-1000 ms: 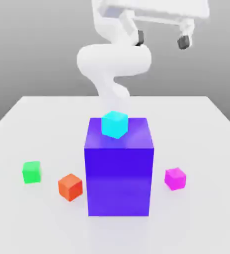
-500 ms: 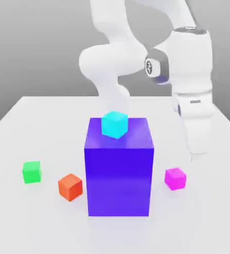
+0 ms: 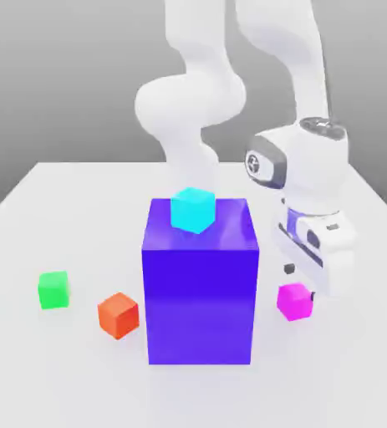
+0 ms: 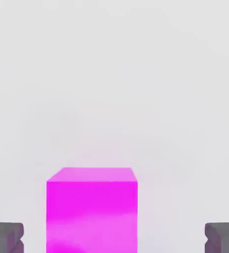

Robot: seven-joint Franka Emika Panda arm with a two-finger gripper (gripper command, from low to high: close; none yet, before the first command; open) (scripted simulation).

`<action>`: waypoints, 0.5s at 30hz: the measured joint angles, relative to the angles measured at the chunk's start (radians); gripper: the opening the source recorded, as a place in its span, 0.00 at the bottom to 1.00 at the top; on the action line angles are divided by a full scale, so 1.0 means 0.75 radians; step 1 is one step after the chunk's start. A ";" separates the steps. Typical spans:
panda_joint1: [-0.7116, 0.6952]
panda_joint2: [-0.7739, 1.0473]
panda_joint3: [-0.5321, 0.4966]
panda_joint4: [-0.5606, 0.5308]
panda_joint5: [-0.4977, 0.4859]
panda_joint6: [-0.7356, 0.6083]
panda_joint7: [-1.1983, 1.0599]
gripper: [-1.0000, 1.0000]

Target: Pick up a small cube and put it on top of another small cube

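With the two-finger gripper [image 4: 114, 239] spread wide over the small glossy magenta-pink cube [image 3: 295, 301], which rests on the white table [image 3: 63, 201] just beside the big blue-purple block [image 3: 201, 292], centring is best completed before closure.

White table [image 3: 79, 201]; plain grey backdrop, seemingly
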 joint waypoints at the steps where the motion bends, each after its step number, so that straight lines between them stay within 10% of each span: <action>1: -0.008 0.022 0.010 0.004 0.010 0.018 -0.008 0.50; 10: -0.039 0.215 0.061 0.018 0.038 0.185 -0.012 0.50; 11: -0.039 0.228 0.063 0.018 0.039 0.196 -0.010 0.00; 15: -0.039 0.228 0.063 0.018 0.039 0.193 -0.010 0.00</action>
